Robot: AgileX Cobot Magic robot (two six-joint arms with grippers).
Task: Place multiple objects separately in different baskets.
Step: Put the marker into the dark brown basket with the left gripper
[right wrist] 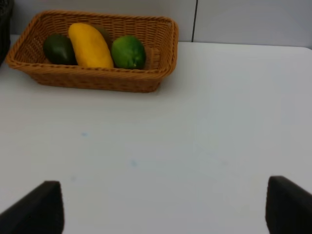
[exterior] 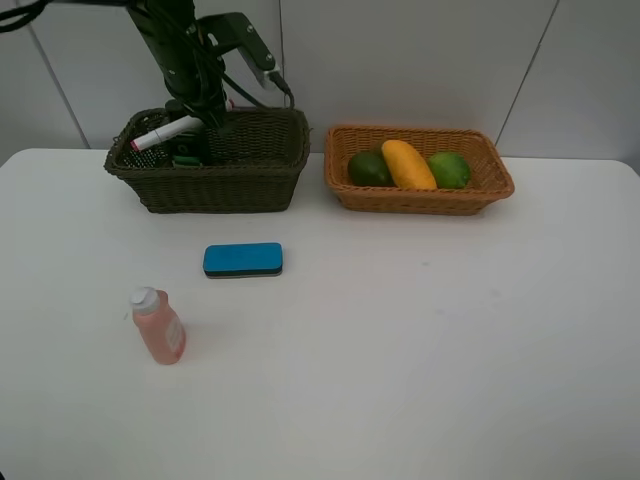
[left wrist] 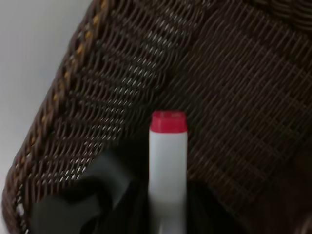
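My left gripper point(exterior: 192, 127) hangs over the dark brown-green basket point(exterior: 255, 185) and is shut on the white pink-tipped marker point(exterior: 165, 133), which is held tilted above the basket floor. In the left wrist view the marker point(left wrist: 168, 161) sticks out from between the jaws of this gripper point(left wrist: 166, 207). The orange-tan basket point(exterior: 420, 203) holds the avocado point(exterior: 369, 168), the yellow mango point(exterior: 408, 164) and the bright green fruit point(exterior: 450, 169). The blue eraser point(exterior: 243, 259) and the pink bottle point(exterior: 159, 326) stand on the table. My right gripper point(right wrist: 163, 209) is open and empty. The kiwi is mostly hidden behind the mango.
A dark green thing point(exterior: 186, 158) lies low in the dark basket under the marker. The white table point(exterior: 420, 340) ends at a tiled wall just behind both baskets. The right wrist view shows the orange-tan basket point(right wrist: 97, 80) across bare table.
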